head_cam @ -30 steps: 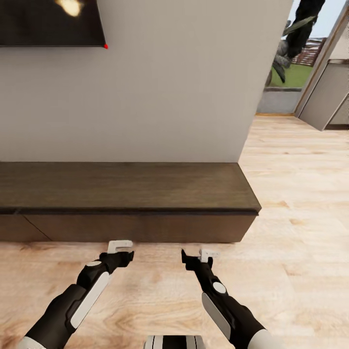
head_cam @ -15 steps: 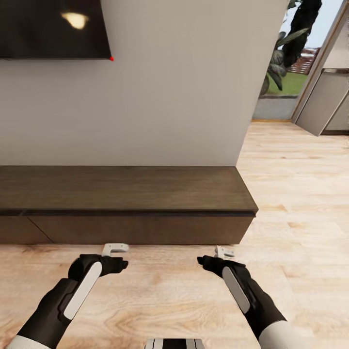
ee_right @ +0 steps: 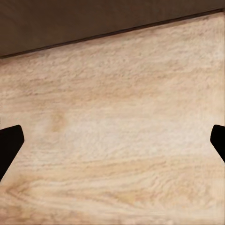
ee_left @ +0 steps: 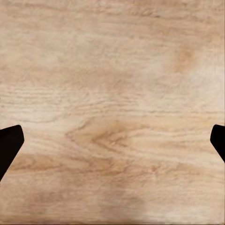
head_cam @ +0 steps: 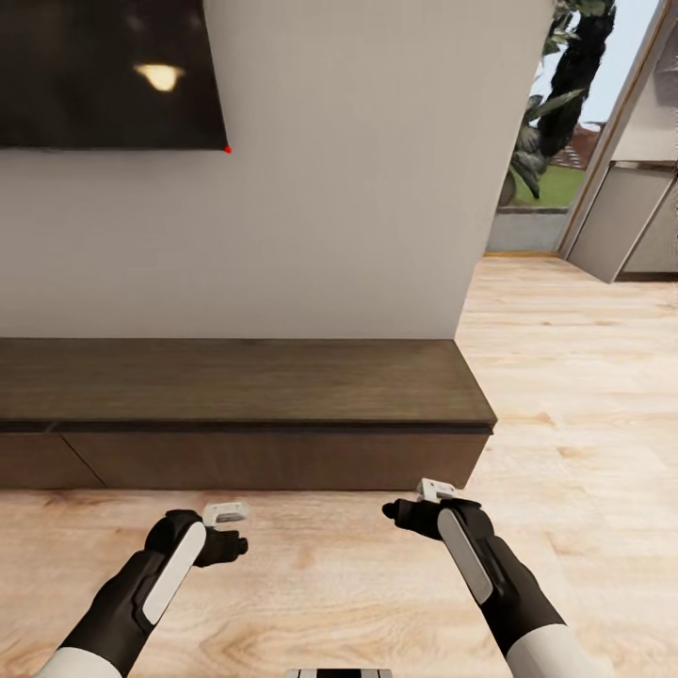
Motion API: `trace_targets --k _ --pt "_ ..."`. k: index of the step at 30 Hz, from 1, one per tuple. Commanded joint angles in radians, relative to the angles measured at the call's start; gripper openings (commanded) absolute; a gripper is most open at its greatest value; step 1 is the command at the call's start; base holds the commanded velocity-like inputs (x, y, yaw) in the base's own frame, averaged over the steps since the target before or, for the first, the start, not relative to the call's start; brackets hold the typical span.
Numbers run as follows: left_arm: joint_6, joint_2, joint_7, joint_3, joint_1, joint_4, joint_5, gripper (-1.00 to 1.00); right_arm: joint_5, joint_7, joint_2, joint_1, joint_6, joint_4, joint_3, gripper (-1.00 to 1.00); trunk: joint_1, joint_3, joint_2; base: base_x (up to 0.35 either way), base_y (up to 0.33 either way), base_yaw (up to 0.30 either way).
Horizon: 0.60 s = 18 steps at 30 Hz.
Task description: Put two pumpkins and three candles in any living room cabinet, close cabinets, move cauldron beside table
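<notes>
Head view: the long dark-brown cabinet (head_cam: 235, 405) sits against the wall, its drawer fronts flush and shut. Both arms hang low before it, the left gripper (head_cam: 229, 529) and right gripper (head_cam: 421, 504) just short of its front, empty. Pumpkins and candles are nowhere near it, so this looks like travel between fetches.

Left wrist view: fingers (ee_left: 9, 143) spread wide over bare wooden floor (ee_left: 112, 93).

Right wrist view: fingers (ee_right: 9, 140) wide too, the cabinet's base close ahead. Next, I judge, it must go and find the items.
</notes>
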<state>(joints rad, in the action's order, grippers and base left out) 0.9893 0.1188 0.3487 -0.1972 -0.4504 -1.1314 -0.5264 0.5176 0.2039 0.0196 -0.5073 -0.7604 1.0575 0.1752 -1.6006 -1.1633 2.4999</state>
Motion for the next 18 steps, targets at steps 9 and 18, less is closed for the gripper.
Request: trace_targets --k 9,18 --pt "-0.001 0.002 0.014 -0.001 -0.001 0.110 -0.005 1.00 0.010 0.010 -0.022 0.009 -0.044 -0.109 -0.038 1.00 0.031 0.028 -0.056 0.000 0.000 0.000" --pt "-0.021 0.000 0.018 -0.002 -0.001 0.224 0.007 1.00 0.005 0.011 -0.023 0.038 -0.039 -0.196 -0.037 1.00 0.066 0.056 -0.119 0.000 0.000 0.000"
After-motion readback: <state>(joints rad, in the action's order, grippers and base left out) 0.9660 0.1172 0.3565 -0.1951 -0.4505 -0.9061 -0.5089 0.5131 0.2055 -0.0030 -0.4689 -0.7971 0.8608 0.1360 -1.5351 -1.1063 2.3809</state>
